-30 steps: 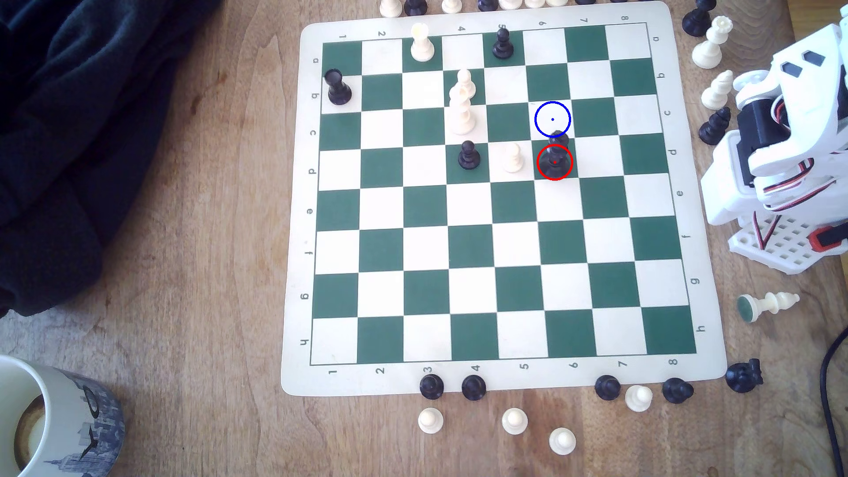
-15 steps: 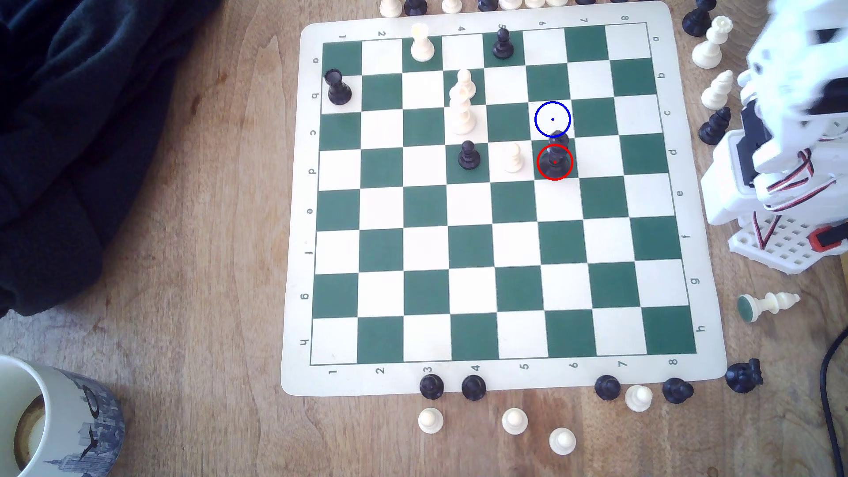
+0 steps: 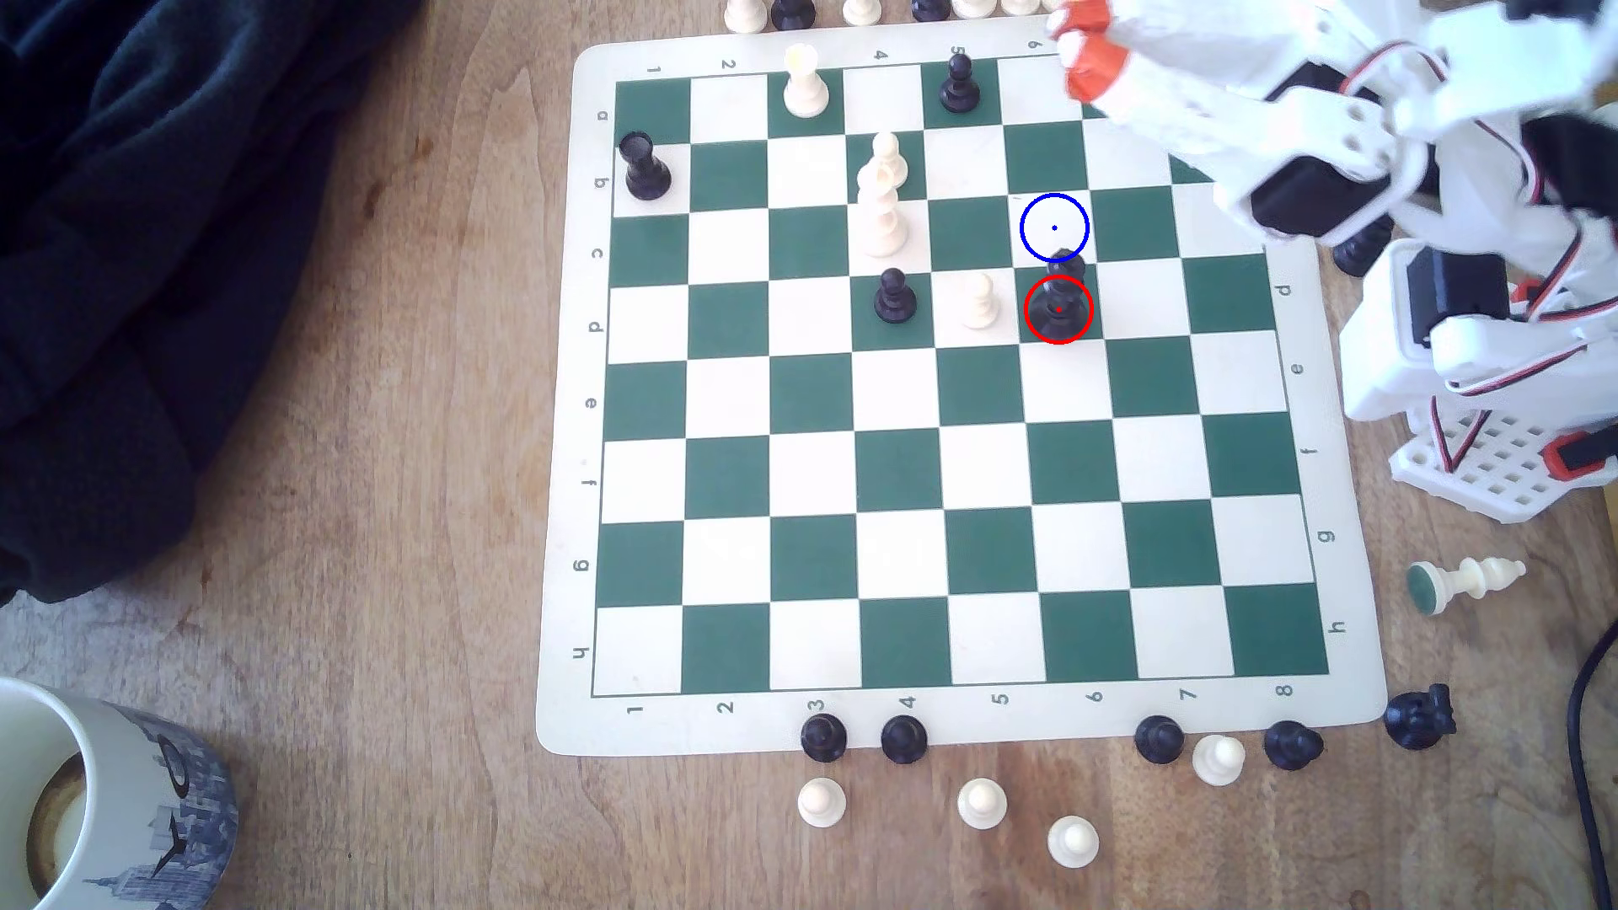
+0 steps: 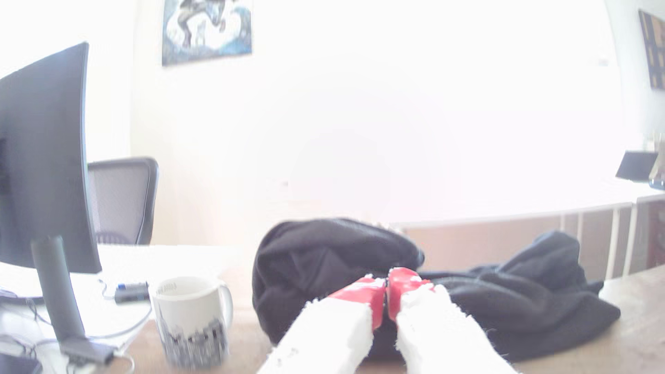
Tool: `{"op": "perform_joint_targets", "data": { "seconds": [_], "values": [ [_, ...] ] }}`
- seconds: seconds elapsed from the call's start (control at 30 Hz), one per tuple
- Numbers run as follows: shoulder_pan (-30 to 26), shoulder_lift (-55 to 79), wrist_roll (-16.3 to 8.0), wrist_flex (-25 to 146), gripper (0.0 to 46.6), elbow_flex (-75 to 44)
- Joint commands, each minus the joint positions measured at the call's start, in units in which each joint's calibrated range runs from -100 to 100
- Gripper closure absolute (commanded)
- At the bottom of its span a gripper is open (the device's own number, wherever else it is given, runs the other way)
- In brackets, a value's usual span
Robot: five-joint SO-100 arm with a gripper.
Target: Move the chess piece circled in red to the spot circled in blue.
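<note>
In the exterior view, the chess piece (image 3: 1058, 302) stands upright on the green square with the red circle, in the upper middle part of the board (image 3: 963, 726). The spot (image 3: 1054, 227), a cream square with a blue circle, is directly next to it, toward the top of the view. The gripper (image 3: 1075, 44) hangs over the top edge of the board, well apart from the piece.

In the wrist view, the gripper (image 4: 387, 287) has its red fingertips (image 4: 367, 291) pressed together, with nothing between them. Behind it lie a dark cloth (image 4: 324, 259) and a mug (image 4: 190, 316).
</note>
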Motion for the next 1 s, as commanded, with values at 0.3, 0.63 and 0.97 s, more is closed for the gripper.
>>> {"op": "perform_joint_targets", "data": {
  "seconds": [0.3,0.63,0.97],
  "values": [
    [3.8,0.5,-0.1,43.0,42.3,-17.8],
    [4.6,11.8,-3.4,55.6,38.0,-22.4],
    [6.3,27.8,-6.2,61.3,33.2,-31.7]
  ]
}}
